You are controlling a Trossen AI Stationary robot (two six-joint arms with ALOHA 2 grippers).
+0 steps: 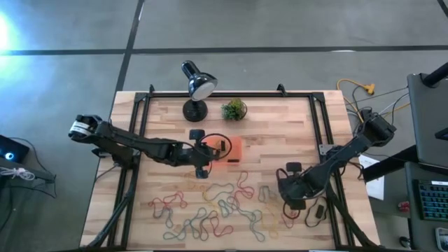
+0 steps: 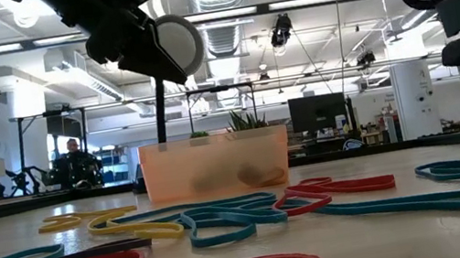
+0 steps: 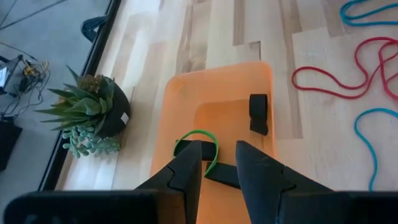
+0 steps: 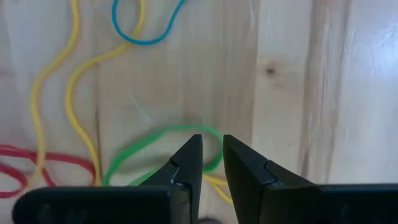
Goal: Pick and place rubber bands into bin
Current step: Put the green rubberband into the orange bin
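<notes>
Butcher-block table [image 1: 280, 133] carries a desk lamp [image 1: 198, 87] and potted succulent [image 1: 234, 109]. Left gripper [image 3: 219, 163] hangs over the orange bin [image 3: 186, 99], fingers parted, a green rubber band [image 3: 208, 140] below them. Right gripper [image 4: 212, 152] sits narrowly parted, holding nothing, over loose rubber bands [image 1: 210, 210] near the table's front edge.

Black desk lamp [image 1: 196, 89] sat at the far edge of the butcher-block table [image 1: 280, 133], shade tipped toward the middle. Small potted succulent [image 1: 234, 109] stood just beside its base. Yellow cable [image 1: 358, 89] lay on the floor off the far right corner. A seated person [image 2: 76, 163] was in the background.
</notes>
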